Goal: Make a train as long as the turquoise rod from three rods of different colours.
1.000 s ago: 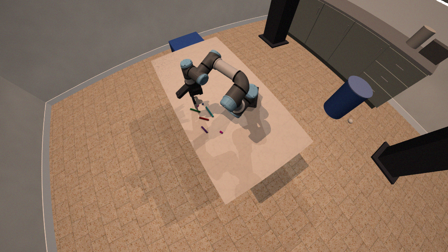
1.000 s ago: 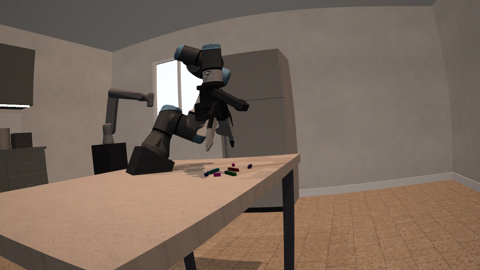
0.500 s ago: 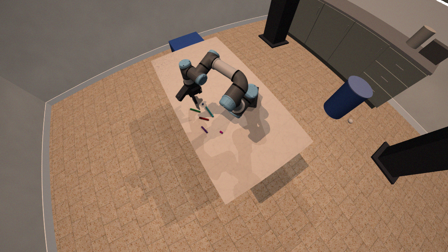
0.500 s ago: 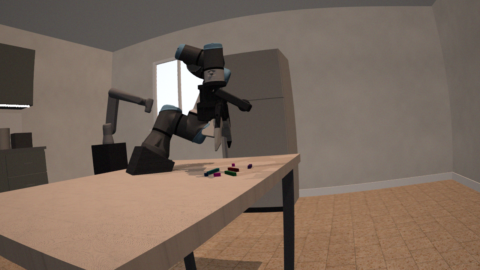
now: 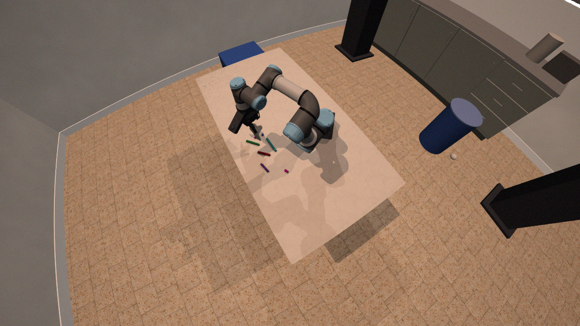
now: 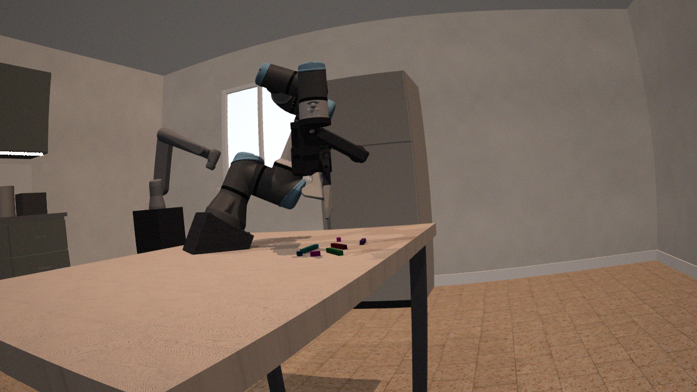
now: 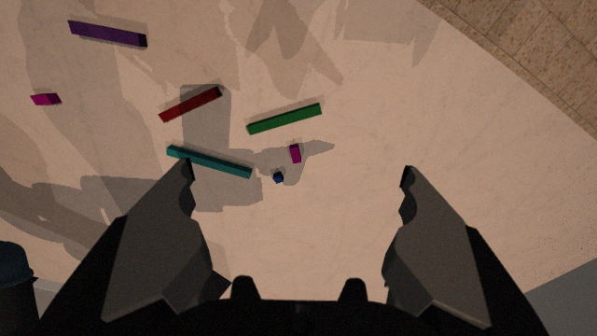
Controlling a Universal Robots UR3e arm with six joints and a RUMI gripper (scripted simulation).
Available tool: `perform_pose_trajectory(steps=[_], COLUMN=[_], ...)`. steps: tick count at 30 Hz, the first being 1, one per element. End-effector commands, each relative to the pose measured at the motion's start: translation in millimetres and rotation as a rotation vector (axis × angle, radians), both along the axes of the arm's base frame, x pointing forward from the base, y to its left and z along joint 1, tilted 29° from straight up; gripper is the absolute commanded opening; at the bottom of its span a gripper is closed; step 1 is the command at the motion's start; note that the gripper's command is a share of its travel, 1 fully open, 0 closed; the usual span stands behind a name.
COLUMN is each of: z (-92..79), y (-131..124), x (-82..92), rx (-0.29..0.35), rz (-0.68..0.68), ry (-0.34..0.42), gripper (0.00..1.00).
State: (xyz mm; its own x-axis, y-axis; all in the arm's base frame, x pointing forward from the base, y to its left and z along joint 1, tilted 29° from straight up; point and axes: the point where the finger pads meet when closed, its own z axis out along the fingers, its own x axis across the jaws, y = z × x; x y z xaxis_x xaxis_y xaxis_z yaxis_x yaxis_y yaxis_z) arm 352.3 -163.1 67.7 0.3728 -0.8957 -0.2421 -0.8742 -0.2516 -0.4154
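Turquoise rod [image 7: 215,162] partly hidden behind fingertip in wrist view. Blue rod [image 5: 262,134] [image 6: 299,253] [image 7: 278,177] too small in top view to make out its ends.

In the top view, the arm [image 5: 288,87] [image 6: 311,83] has eased slightly toward nine o'clock at its elbow and wrist. The gripper [image 5: 256,134] [image 6: 326,221] [image 7: 298,162] has turned: the black bar [image 5: 236,122] [image 6: 344,146] on it has swung from about eight o'clock toward seven. In the exterior view, the wrist and bar sit a little farther toward three o'clock, and the fingers, seen spread a second ago, now nearly line up. The upper magenta rod [image 5: 255,137], hidden half a second ago from above, shows again. The background arm [image 6: 185,144] has dipped, its forearm now sloping toward four o'clock.
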Motion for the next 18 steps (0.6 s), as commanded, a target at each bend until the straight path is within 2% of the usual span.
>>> perform_pose_trajectory(steps=[1, 12, 18], z=[1.9, 2.6, 2.7], y=[-0.8, 0.1, 0.2], x=[3.1, 7.4, 8.3], rx=[-0.038, -0.103, -0.118], rz=[0.117, 0.298, 0.34], ry=[-0.055, -0.132, -0.15], gripper=[1.0, 1.0, 1.0])
